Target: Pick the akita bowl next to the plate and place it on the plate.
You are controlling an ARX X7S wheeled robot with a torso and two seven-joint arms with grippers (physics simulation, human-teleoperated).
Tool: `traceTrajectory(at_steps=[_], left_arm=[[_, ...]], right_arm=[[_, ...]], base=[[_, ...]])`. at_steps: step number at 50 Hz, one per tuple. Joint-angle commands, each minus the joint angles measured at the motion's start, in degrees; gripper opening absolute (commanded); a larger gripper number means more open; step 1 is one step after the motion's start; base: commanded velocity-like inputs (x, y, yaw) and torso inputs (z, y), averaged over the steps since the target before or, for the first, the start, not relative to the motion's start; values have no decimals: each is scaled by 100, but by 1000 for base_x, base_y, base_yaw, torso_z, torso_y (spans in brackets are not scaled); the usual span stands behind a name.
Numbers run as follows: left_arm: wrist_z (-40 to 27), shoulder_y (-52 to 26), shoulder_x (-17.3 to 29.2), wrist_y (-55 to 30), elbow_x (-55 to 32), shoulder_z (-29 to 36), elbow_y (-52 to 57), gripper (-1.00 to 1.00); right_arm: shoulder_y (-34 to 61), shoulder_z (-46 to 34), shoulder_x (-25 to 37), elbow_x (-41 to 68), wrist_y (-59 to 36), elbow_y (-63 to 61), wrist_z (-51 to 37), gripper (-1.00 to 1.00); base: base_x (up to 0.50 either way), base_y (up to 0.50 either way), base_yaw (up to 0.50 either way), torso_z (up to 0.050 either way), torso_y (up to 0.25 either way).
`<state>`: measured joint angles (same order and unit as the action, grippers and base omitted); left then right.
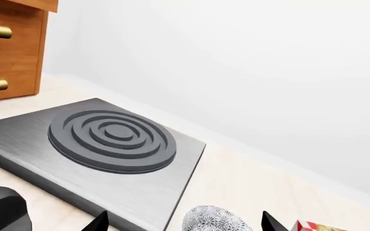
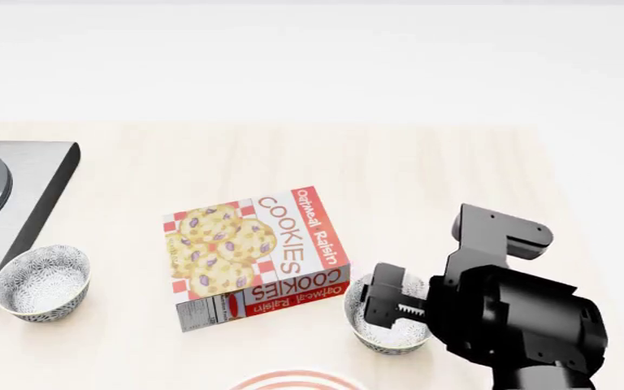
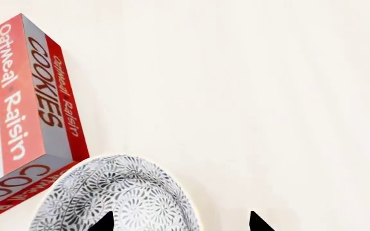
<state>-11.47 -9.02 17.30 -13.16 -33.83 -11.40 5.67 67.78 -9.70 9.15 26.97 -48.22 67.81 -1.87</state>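
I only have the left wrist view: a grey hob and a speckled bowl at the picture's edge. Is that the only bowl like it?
Observer: No. The head view shows a second one, the akita bowl, to the right of a cookie box.
Operator: Is there a plate anywhere?
Observer: Only the plate's red-ringed rim shows, at the head view's near edge, closer to the akita bowl than to your bowl.
Operator: Is anything holding that second bowl?
Observer: Not yet. In the right wrist view the right gripper is open, with one fingertip over the bowl and the other outside its wall.
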Motion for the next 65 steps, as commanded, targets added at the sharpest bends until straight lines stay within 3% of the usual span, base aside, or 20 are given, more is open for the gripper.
traceTrajectory(at_steps=[1, 29, 30, 46, 58, 65], left_arm=[[-6, -3, 8, 23, -12, 12, -22, 100], [-66, 3, 36, 22, -52, 42, 7, 100], [-69, 5, 37, 23, -53, 42, 12, 100], [-99, 10, 64, 10, -89, 51, 36, 100], [-113, 34, 68, 31, -98, 66, 44, 100], [-88, 5, 61, 83, -79, 84, -41, 100]], right_arm=[[20, -63, -56, -61, 123, 226, 101, 100], [55, -101, -98, -200, 209, 578, 298, 100], [-27, -102, -85, -217, 237, 385, 167, -100], [-625, 108, 114, 0, -298, -1424, -570, -100], [-1355, 287, 347, 404, -1332, -4084, -1239, -100], [-1362, 400, 417, 560, -1752, -4797, -1504, -100]], base=[[0, 0, 0, 0, 0], [0, 0, 0, 0, 0], [0, 0, 0, 0, 0], [0, 0, 0, 0, 0], [0, 0, 0, 0, 0], [0, 0, 0, 0, 0]])
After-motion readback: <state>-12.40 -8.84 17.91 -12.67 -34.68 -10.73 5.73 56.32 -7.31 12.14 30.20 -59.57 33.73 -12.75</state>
